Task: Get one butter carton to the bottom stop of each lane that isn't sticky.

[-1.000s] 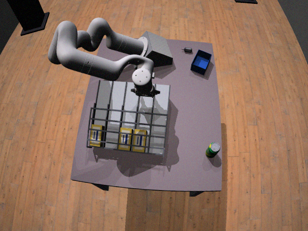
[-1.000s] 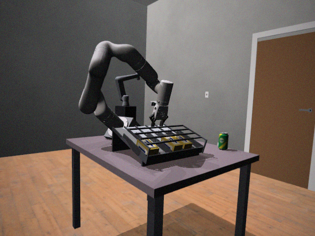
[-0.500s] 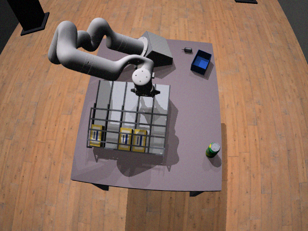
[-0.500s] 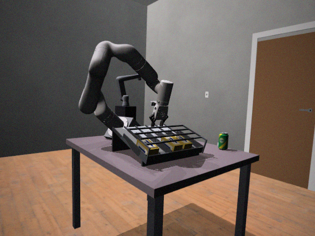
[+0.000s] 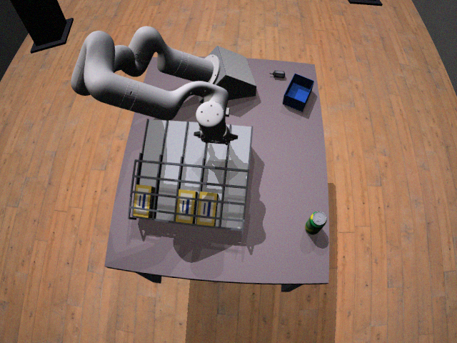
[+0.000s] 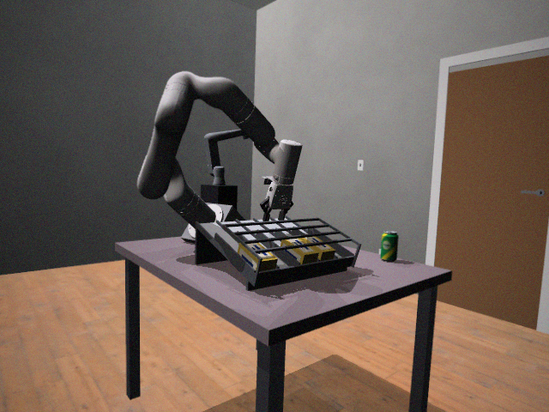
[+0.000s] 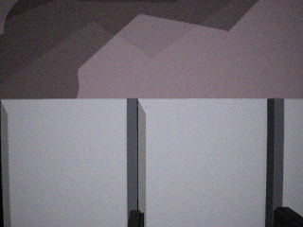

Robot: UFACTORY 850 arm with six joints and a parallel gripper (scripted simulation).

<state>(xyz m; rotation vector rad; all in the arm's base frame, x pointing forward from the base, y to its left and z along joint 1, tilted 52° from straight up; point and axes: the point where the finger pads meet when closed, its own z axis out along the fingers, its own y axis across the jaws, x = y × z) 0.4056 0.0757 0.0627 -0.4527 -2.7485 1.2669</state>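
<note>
- The gripper's fingertips are hiding beneath the wrist from above, and the wrist view is cutting them off at its lower edge.
- Dark crossbars are partly covering the butter cartons, and the wrist view is showing none of them.
- A small dark object is lying near the bin, its kind too hard to make out.
- Three yellow butter cartons are resting at the bottom stop of the five-lane sloped shelf: counting from the left in the top view, one is occupying the first lane, one the third, one the fourth.
- The second and fifth lanes are holding no carton.
- The jaws are standing wide above the shelf's upper part, gripping nothing.
- One open blue bin is showing a bare inside.
- One green-and-yellow can is standing upright on the table, well apart from the shelf.
</note>
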